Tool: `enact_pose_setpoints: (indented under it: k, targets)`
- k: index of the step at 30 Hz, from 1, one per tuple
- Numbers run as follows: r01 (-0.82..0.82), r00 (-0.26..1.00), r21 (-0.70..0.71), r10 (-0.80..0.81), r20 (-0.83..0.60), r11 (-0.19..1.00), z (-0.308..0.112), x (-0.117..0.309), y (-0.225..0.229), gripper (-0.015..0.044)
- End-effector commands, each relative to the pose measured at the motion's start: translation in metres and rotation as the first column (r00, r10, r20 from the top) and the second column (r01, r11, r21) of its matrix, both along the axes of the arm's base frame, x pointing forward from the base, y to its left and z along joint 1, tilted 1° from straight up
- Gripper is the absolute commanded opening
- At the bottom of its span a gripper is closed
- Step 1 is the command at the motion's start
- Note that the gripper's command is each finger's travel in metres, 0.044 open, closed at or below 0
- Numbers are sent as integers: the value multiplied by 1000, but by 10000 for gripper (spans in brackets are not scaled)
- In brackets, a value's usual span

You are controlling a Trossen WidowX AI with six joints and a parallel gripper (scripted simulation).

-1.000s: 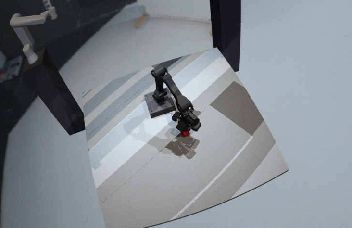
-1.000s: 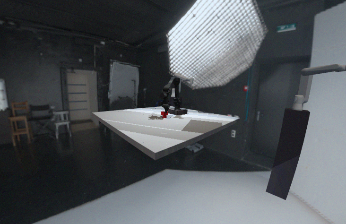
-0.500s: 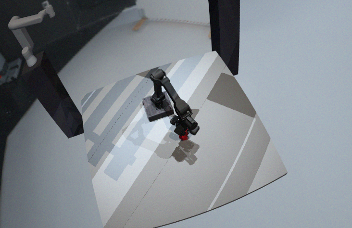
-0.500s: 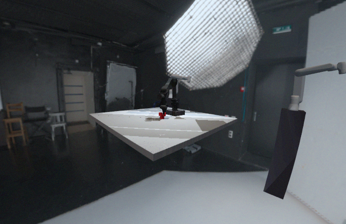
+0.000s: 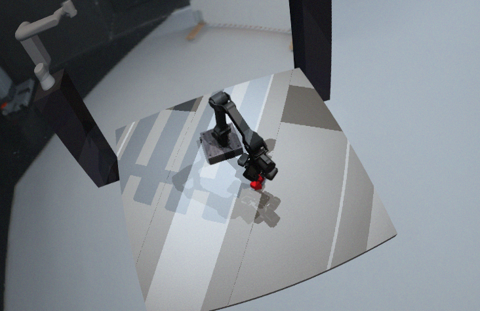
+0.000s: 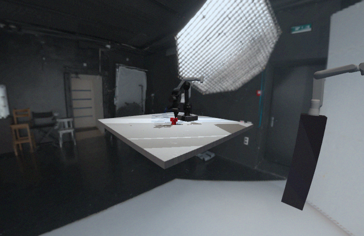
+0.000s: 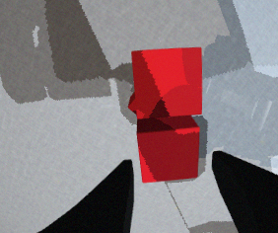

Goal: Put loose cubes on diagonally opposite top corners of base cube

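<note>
So, starting with lettering: can make out a green wall sign [image 6: 301, 28] up high in the exterior view, but can't read it, way too blurry. Now for the good stuff: got both loose cubes [image 5: 256, 184] [image 6: 175, 119] [image 7: 169, 154] sitting side by side on top of the base cube [image 6: 173, 123] [image 7: 132, 103], the nearer one tipping down toward the gripper. Can see just a bit of the base cube from the wrist, poking out at one side. Can't really judge the gap between the top two, or how well centered.

As for the gripper [image 5: 259, 174] [image 6: 175, 116] [image 7: 172, 163], looks about halfway open, gripping nothing, with one finger to either side of the nearer loose cube. Can see a narrow strip of room along both faces, slightly wider on the right of the wrist view, so not touching there. Also sitting well in from the edges of the table [image 5: 306, 205] [image 6: 171, 144], whole stack included, near the arm's base [image 5: 214, 159] [image 6: 195, 119].
</note>
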State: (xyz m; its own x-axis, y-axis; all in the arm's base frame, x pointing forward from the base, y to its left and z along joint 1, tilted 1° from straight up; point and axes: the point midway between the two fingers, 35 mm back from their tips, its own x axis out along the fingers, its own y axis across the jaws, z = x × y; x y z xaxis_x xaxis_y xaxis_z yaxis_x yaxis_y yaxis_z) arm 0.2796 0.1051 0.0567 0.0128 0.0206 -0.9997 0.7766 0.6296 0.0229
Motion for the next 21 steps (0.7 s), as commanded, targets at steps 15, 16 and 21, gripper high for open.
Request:
enact_pose_setpoints:
  k: [15, 16, 21]
  targets:
    - [-1, 1000, 1, 1, 4, 1000, 29, 0, 0, 205]
    - [-1, 1000, 1, 1, 4, 1000, 31, 0, 0, 205]
    - [-1, 1000, 1, 1, 4, 1000, 38, 0, -1, 205]
